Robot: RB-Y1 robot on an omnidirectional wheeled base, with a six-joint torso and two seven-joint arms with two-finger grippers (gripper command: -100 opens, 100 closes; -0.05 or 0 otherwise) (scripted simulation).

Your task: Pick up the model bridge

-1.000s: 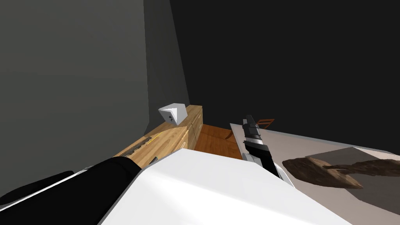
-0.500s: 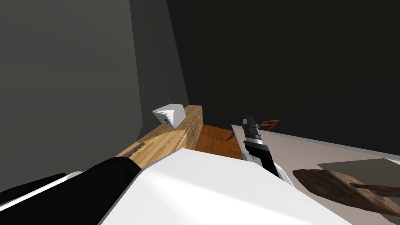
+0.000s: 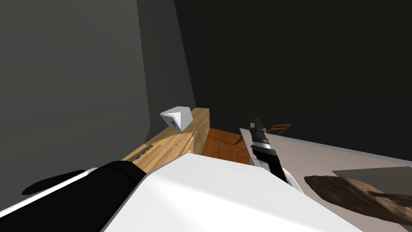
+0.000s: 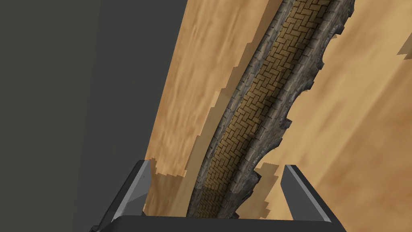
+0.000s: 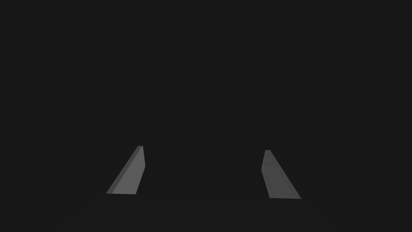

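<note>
Plainly, the only box-like thing was a white box (image 3: 177, 117) at the far end of the wooden cabinet (image 3: 173, 147); whether it held anything could not be told. The cabinet's drawer fronts (image 3: 200, 133) were shut.

The left jaws stood spread wide, one finger (image 4: 136, 189) on each side of the model bridge (image 4: 257, 104) and neither touching it. The bridge's near end lay between them. It had a herringbone brick deck and rough grey stone flanks, and it ran lengthwise away from the jaws along the cabinet's top. In the head view the bridge lay at the near end of that top, close to the edge by the wall (image 3: 80, 80).

The right jaws were spread too, gripping nothing; the right forearm (image 3: 262, 147) rose at the near edge of a pale desk (image 3: 305, 153).

On that desk lay a rough brown piece (image 3: 346, 191), partly on a grey mat (image 3: 378, 175). A brown chair (image 3: 279, 128) stood at the desk's far corner, on a wooden floor (image 3: 219, 145).
</note>
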